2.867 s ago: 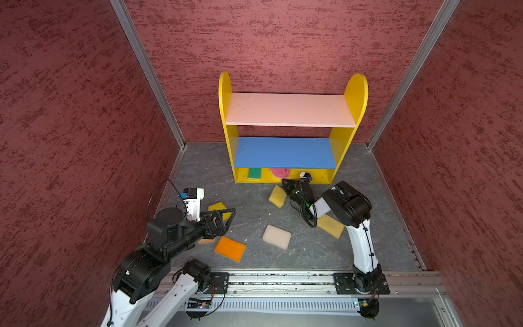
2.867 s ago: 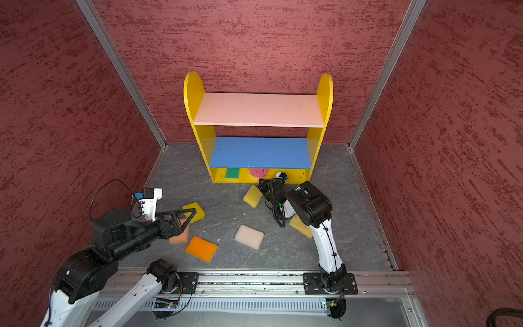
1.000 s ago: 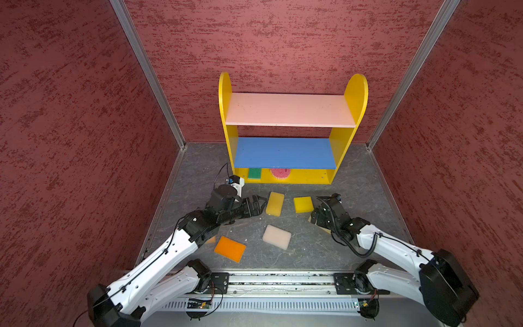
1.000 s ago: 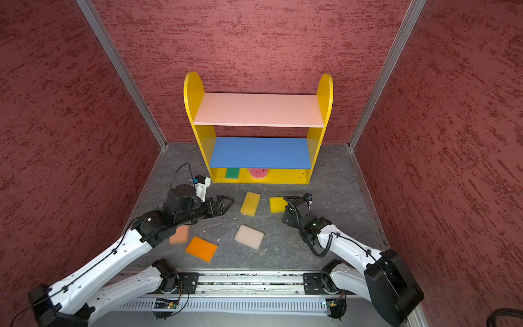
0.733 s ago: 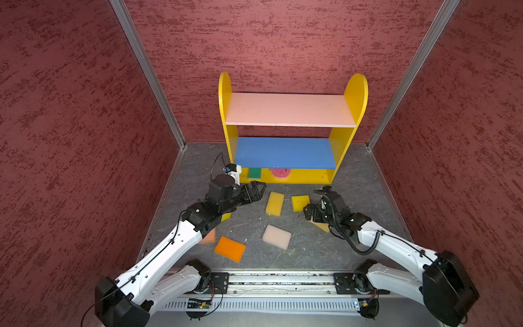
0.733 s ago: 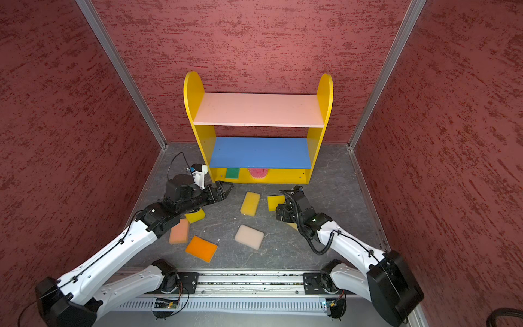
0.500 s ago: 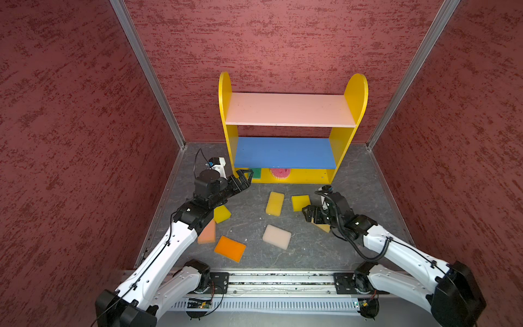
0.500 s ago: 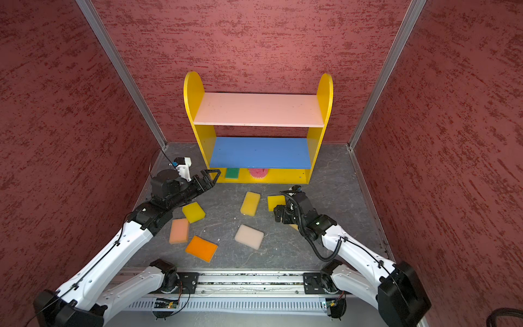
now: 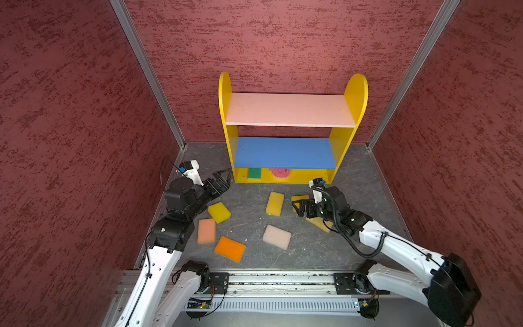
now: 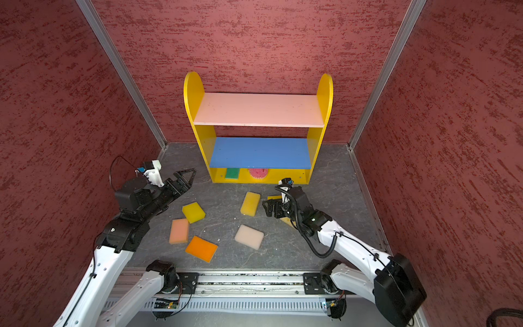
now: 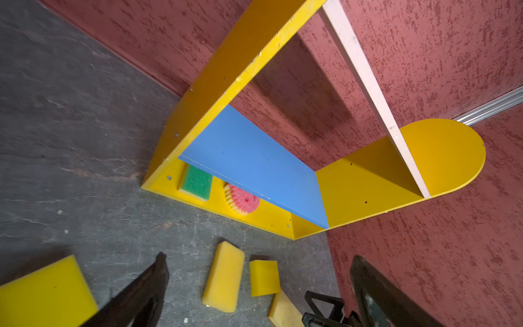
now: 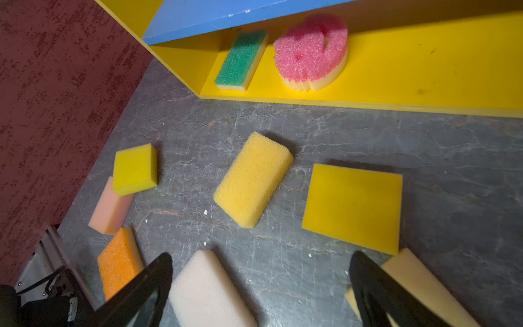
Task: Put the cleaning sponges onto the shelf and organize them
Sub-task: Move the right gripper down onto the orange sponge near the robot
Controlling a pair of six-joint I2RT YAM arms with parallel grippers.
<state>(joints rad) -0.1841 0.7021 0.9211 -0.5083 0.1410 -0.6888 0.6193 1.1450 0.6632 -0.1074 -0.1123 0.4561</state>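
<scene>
Nearest, no sponge has shifted over the last second. The orange sponge (image 9: 229, 249), cream sponge (image 9: 276, 237) and peach sponge (image 9: 206, 230) lie flat on the floor (image 9: 252, 223). The yellow block (image 9: 219, 212) sits just beside the peach one's far corner, and the golden sponge (image 9: 274, 203) lies apart in the middle.

What has changed is the arms. The right gripper (image 9: 297, 208), jaws wide and empty, has crept up on the flat yellow sponge (image 12: 353, 206), with the tan sponge (image 12: 418, 280) under its wrist. The left gripper (image 9: 222, 181), also spread and empty, has swung away from the golden sponge to the left foot of the shelf (image 9: 288, 109).

Only the green sponge (image 9: 254, 173) and pink round sponge (image 9: 280, 174) sit on its bottom board. Seven remain on the floor, and I judge the right arm nearer a pick.
</scene>
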